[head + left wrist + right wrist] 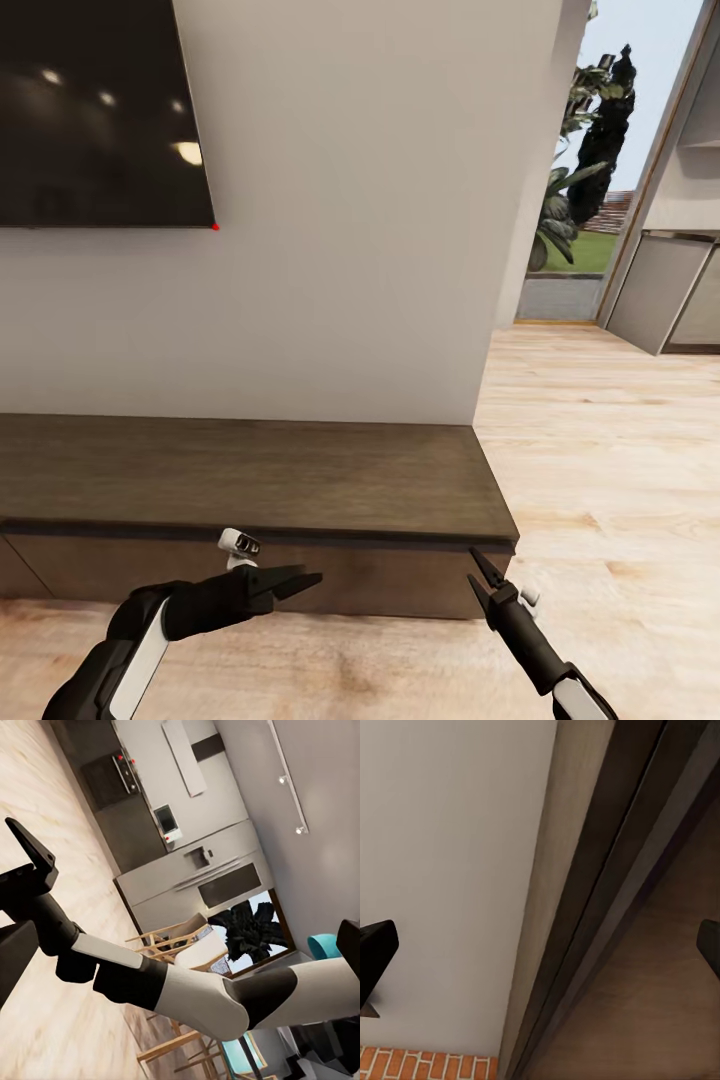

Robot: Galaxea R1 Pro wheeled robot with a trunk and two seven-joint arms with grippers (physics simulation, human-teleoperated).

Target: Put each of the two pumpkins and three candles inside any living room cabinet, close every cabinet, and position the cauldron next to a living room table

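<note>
Dark-brown wood runs across the head view: the cabinet [250, 470] stands against the white wall [340, 250], its flat top bare and its fronts flush under the top's edge. A black television [100, 110] hangs at ten o'clock above it, ceiling lights mirrored in its screen.

My left gripper [300, 580] reaches in from seven o'clock, its fingers pointing toward three o'clock in front of the cabinet's front, a wide gap between the tips. My right gripper [478, 578] comes up from five o'clock, just beside the cabinet's right corner, its two fingers parted a little and pointing up at the top's edge. In the right wrist view the fingertips [375, 956] sit at opposite edges of the picture, spread apart and holding nothing, with the cabinet's dark edge [607, 892] between them and a strip of brick [427, 1063] showing low down.

Light plank floor [600, 450] stretches away toward two o'clock, where a glass opening [585, 210] shows garden plants. The left wrist view looks across my right arm [195, 997] toward pale kitchen units [195, 870] and wooden chairs [176, 937].
</note>
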